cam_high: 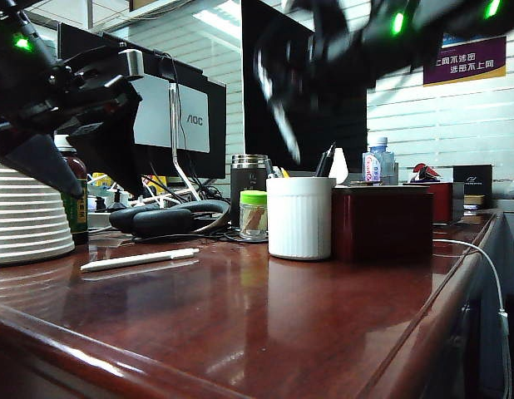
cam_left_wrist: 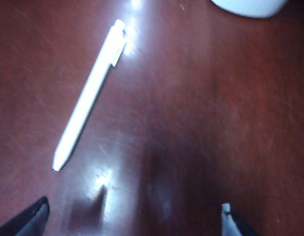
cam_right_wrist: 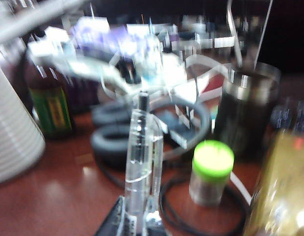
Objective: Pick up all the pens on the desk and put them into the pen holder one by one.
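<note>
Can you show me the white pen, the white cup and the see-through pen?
White pen (cam_left_wrist: 90, 96): left wrist view, middle of barrel.
Cup (cam_high: 299, 218): exterior view, ribbed side.
Clear pen (cam_right_wrist: 140, 157): right wrist view, barrel above the right gripper (cam_right_wrist: 137, 223).

Two black arms with green lights

The left gripper (cam_left_wrist: 135, 219), high at the exterior view's left, has dark fingers (cam_left_wrist: 29, 219) with pale inner faces; the right gripper (cam_high: 282, 125), blurred overhead, is black, green lamps glowing along both arms.
</note>
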Action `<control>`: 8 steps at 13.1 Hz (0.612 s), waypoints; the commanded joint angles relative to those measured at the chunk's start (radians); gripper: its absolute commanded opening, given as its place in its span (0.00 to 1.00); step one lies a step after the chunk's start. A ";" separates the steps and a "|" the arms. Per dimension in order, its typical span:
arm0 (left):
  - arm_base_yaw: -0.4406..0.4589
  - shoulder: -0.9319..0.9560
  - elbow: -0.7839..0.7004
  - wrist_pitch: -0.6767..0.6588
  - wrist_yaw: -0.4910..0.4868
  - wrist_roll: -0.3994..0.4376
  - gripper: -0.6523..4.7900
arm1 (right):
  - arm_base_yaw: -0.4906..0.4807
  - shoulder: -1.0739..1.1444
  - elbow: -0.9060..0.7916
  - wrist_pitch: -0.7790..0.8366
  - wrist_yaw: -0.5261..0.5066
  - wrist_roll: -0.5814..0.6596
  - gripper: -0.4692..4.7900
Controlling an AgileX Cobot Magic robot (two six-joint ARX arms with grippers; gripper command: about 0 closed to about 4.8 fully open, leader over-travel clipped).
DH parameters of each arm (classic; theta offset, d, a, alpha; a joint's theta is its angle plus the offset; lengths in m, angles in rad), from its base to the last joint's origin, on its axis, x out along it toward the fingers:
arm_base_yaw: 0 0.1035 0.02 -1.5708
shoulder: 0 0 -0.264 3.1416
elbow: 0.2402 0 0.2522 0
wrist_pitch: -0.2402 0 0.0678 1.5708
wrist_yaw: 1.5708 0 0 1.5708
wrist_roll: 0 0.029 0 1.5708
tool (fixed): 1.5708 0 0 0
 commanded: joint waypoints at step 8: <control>-0.001 -0.003 0.002 0.019 -0.011 0.004 1.00 | 0.001 0.086 0.001 0.146 0.131 -0.077 0.08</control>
